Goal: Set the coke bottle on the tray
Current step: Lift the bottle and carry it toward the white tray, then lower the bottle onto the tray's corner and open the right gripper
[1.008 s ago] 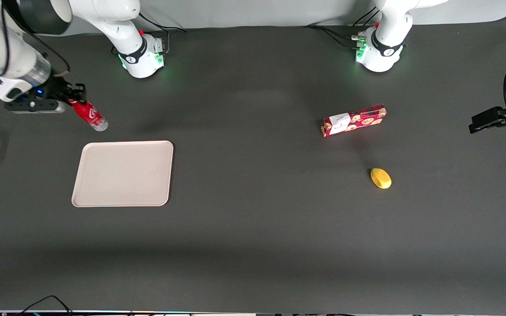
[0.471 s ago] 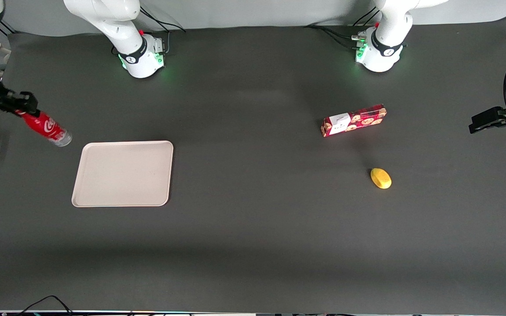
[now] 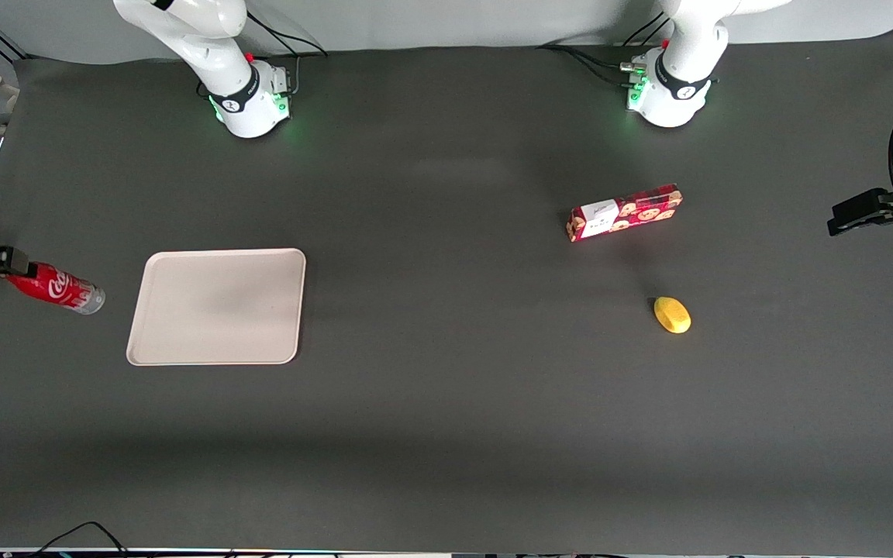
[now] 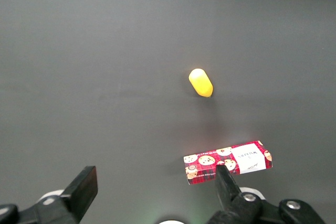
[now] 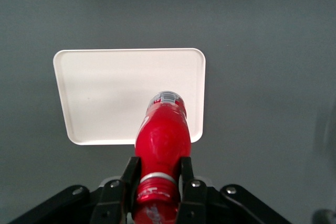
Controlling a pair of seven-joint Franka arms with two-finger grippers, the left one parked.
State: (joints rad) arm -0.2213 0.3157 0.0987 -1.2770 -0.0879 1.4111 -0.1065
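My right gripper (image 3: 5, 263) is at the working arm's end of the table, at the edge of the front view, shut on the neck of the coke bottle (image 3: 59, 287). The red bottle with white script hangs in the air, tilted, its silvery base pointing toward the tray (image 3: 216, 306). The beige tray lies flat on the dark table beside the bottle. In the right wrist view my gripper (image 5: 156, 178) clamps the bottle (image 5: 163, 135) just below its cap, and the tray (image 5: 100, 93) lies below with the bottle's base over it.
A red cookie box (image 3: 624, 211) and a yellow lemon-like object (image 3: 672, 315) lie toward the parked arm's end of the table; both also show in the left wrist view, the box (image 4: 228, 162) and the yellow object (image 4: 201, 82).
My gripper has carried the bottle toward the working arm's end and nearer the front camera, mostly leaving the front view. The tray has not moved.
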